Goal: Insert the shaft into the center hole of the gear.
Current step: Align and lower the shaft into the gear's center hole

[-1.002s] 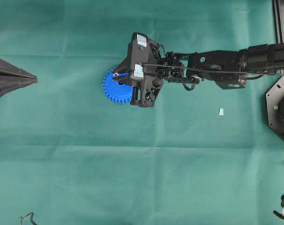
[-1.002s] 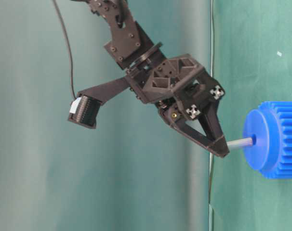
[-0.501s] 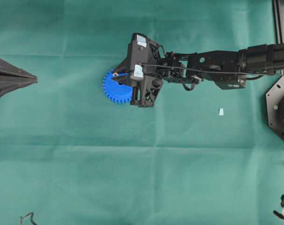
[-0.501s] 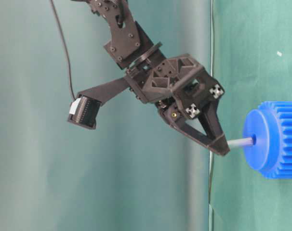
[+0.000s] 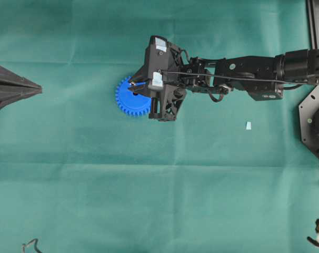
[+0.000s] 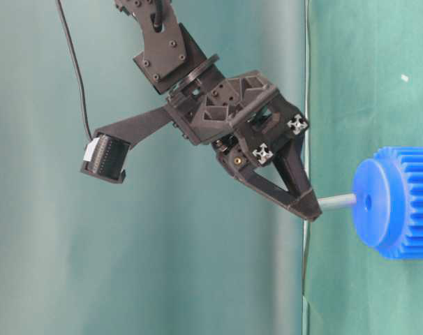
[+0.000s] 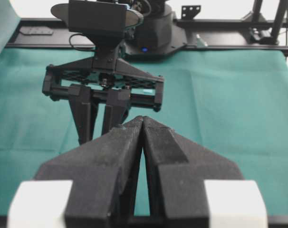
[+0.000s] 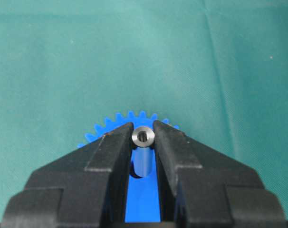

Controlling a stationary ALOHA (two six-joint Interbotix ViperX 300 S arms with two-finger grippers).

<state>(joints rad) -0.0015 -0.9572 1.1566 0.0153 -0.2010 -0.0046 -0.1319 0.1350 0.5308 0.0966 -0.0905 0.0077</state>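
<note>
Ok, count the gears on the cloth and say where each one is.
1. The gear lies left of center on the green cloth, under the right gripper. None seems hidden.

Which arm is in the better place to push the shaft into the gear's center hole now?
The right arm. Its pincer is shut on the shaft, whose tip is at the hub of the gear. The left pincer is shut, holds nothing, and sits far off at the left edge of the overhead view.
</note>
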